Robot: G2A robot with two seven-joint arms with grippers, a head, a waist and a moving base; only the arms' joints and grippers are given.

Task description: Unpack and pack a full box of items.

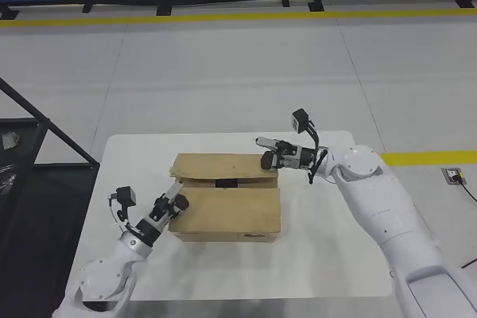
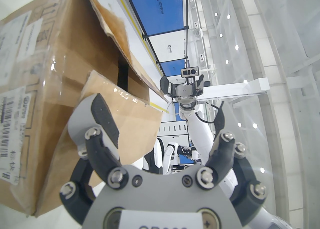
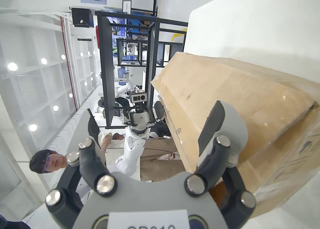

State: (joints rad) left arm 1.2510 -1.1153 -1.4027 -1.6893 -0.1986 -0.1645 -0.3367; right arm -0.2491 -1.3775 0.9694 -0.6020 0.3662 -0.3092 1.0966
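Note:
A brown cardboard box [image 1: 226,208] stands in the middle of the white table [image 1: 326,254]. Its long top flaps are nearly folded over, with a dark gap [image 1: 226,184] between them. My left gripper [image 1: 175,200] is open at the box's near left corner. In the left wrist view, the left gripper [image 2: 160,117] has one finger [image 2: 105,119] lying against the near long flap of the box [image 2: 62,64]. My right gripper [image 1: 266,151] is open at the far right corner. In the right wrist view, the right gripper [image 3: 152,124] has one finger [image 3: 215,119] on the far flap [image 3: 225,89].
A black metal frame [image 1: 16,159] stands off the table's left side. Bare tabletop lies to the right and in front of the box. The table's near edge runs close to the left arm's base.

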